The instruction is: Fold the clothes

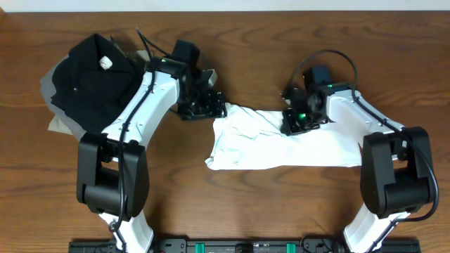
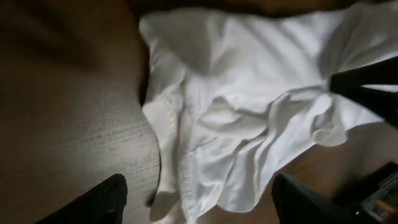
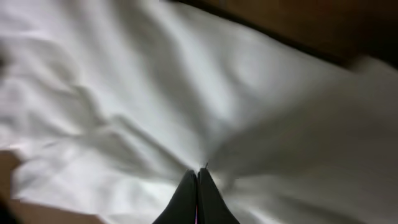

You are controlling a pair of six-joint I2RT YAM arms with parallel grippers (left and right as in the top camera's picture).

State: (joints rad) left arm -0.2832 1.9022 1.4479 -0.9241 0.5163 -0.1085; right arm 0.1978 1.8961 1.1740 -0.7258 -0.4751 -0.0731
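The left arm and right arm have white rounded shells between bulky black joint housings. 1 thin black cable runs along each. Small green lights glow near the wrists. The left gripper and right gripper are black with dark tapered fingers. A black base rail with green clips spans the near edge.

Black garment with white tag heaped on grey garment, wooden table far-left.
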